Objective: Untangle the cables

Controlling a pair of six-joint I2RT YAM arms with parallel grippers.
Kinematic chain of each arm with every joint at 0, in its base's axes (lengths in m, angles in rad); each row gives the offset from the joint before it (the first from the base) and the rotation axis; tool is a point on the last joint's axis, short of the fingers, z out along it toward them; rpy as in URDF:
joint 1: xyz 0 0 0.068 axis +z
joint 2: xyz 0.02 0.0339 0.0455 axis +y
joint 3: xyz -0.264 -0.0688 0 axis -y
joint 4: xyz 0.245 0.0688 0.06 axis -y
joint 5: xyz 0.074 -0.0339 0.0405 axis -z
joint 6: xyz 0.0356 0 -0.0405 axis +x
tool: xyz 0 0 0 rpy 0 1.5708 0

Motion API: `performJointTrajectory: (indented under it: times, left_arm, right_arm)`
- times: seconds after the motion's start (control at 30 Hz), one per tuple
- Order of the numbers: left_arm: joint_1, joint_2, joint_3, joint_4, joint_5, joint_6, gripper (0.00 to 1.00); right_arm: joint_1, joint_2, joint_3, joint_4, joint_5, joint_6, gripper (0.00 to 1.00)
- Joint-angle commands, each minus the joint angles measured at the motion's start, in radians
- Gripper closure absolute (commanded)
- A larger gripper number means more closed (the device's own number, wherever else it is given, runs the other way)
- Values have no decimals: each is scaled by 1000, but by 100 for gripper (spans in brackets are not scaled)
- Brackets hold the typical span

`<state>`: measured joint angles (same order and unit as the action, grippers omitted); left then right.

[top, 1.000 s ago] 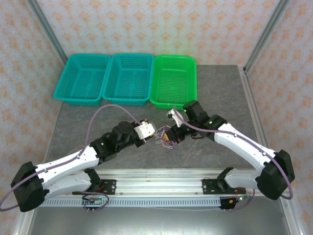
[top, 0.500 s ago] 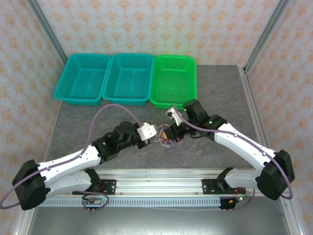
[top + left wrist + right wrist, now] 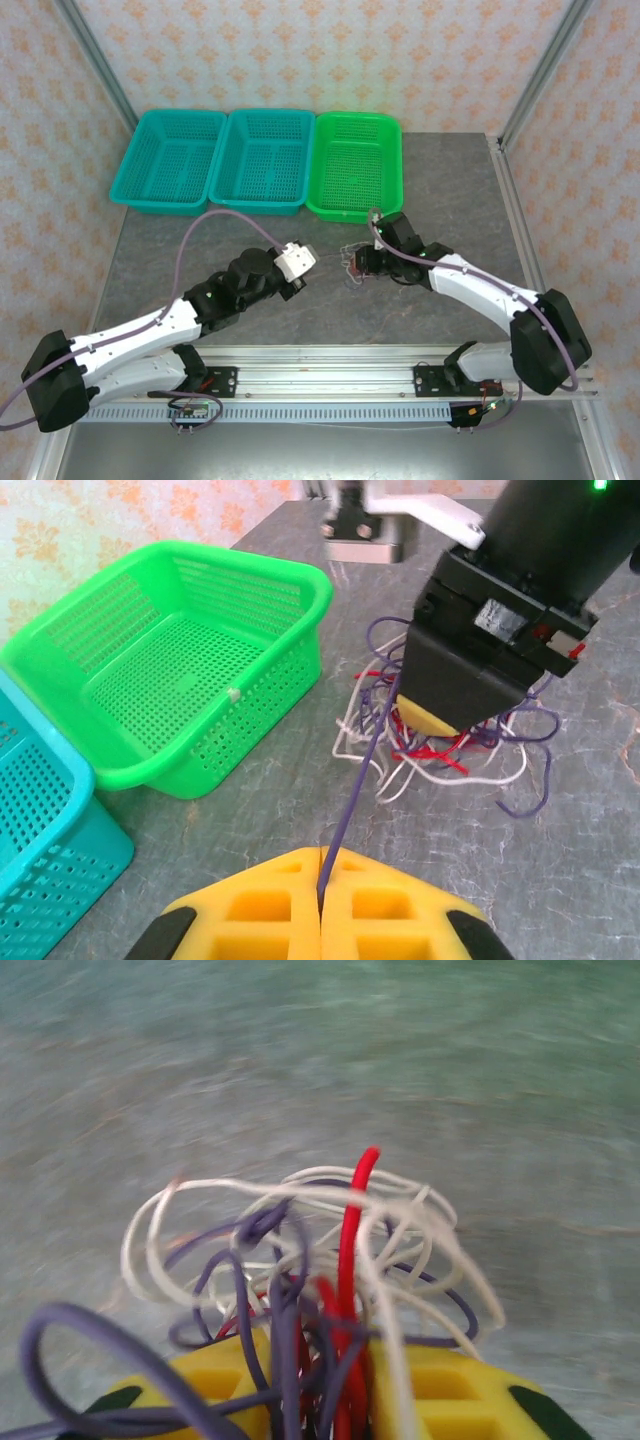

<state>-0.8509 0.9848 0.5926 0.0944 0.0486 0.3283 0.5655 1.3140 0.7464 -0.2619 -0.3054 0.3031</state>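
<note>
Teal basket [image 3: 180, 113], second teal basket [image 3: 270, 113] and green basket [image 3: 358, 117] line the far edge of the table [image 3: 450, 180], perforated floors showing. Near the green one, thin purple, white and red cables [image 3: 345, 1240] lie knotted. Left end effector [image 3: 321, 915] pinches one purple strand; right end effector [image 3: 320, 1365] straddles the knot, grip unclear.

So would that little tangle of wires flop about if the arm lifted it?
Probably floppy: the cables lie in loose, curling loops. Likely very light, being so thin. The purple strand pinched in the left gripper runs straight, so a pull may drag the whole tangle along.
</note>
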Motion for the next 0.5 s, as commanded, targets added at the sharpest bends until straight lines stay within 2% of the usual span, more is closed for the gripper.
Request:
performJointTrajectory:
  times: [0.0,0.07,0.23,0.37,0.47]
  left_arm:
    - [4,-70,24,34,-96,-69,100]
    - [3,-74,24,36,-108,-90,100]
    - [4,-65,21,77,-150,-196,100]
    - [5,-18,26,106,-138,-286,100]
    - [4,23,33,117,-127,-332,100]
  right_arm:
    - [-59,24,-82,-37,256,154,68]
    - [-59,18,-102,-47,279,170,60]
    - [-59,-35,-118,-90,332,202,49]
    - [-35,-124,-121,-34,189,115,27]
    - [90,-272,-176,101,236,-8,2]
